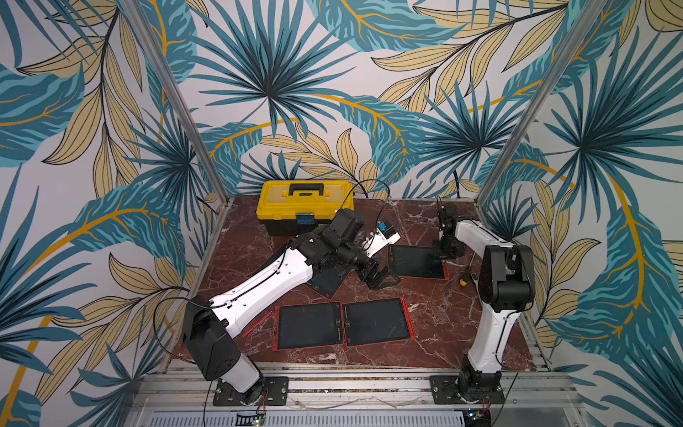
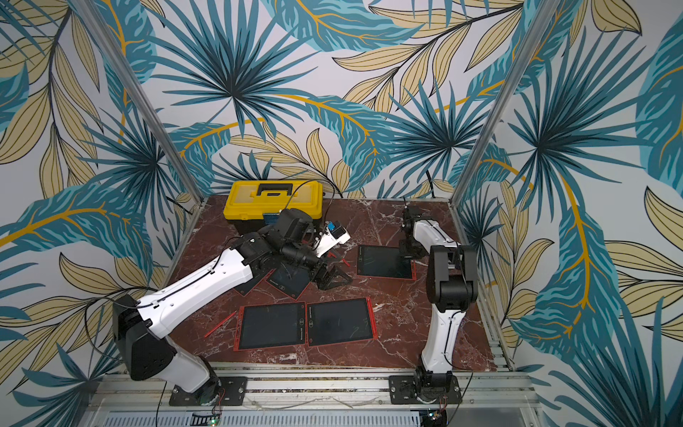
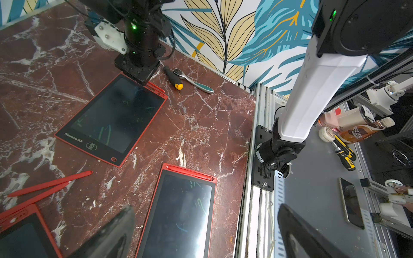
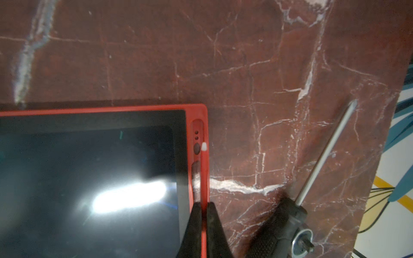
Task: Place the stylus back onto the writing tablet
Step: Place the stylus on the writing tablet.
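Stylus (image 4: 204, 165) clamped in the right claw (image 4: 203, 204): both black fingers are pinched tight on its red shaft, and the white tip pokes out ahead of them. It runs along the red side rail of the writing tablet (image 4: 111, 156), right over the slot there, with the tip level with the small holes at the slot's end. Whether it sits in the groove or just above it, I can't tell. The tablet's dark screen spreads away to one side of this claw. On the other side a screwdriver (image 4: 326, 154) lies on the marbled counter (image 4: 245, 55), near the tablet but not touching it.

The left claw (image 1: 382, 280) hangs with its fingers spread as wide as they go, gripping nothing. Other red-framed tablets (image 3: 185, 169) lie on the counter below and around it, and two loose red styluses (image 3: 51, 182) lie just off to one side. Beyond that claw, toward the back wall, sits a yellow toolbox (image 1: 295, 207).
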`<state>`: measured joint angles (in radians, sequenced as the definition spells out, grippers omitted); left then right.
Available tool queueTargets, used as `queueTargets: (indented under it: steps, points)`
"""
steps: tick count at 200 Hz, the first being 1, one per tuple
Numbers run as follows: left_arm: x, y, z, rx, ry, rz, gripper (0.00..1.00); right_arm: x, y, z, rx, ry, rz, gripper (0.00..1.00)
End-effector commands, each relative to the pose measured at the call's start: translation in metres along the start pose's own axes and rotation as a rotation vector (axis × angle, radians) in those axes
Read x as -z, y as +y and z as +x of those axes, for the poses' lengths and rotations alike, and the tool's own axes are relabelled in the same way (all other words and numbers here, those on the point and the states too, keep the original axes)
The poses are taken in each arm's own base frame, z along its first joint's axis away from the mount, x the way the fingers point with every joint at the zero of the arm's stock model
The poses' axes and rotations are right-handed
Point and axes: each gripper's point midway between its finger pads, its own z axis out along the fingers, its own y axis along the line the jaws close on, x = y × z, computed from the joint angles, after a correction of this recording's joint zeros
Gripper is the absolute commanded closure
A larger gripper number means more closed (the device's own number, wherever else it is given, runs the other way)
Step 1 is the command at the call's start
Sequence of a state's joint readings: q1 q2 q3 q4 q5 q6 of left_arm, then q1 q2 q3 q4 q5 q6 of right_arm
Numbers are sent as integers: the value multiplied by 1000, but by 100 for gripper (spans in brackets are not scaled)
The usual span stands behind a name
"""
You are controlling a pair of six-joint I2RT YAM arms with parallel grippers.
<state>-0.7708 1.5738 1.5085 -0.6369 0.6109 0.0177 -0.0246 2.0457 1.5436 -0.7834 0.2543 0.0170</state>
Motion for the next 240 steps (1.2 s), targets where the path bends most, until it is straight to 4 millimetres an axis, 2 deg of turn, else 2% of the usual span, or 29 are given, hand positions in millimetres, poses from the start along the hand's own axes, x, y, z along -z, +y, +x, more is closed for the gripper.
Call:
queueTargets:
  steps: [1,182,240]
  points:
    - [-7,3,9,12,20,11,0,-6,-1,-3,12,12,6,93]
    - [-6,1,8,7,18,9,0,-9,0,1,10,41,2,86]
    - [-5,0,7,4,14,10,0,-3,9,1,-51,19,-58,95]
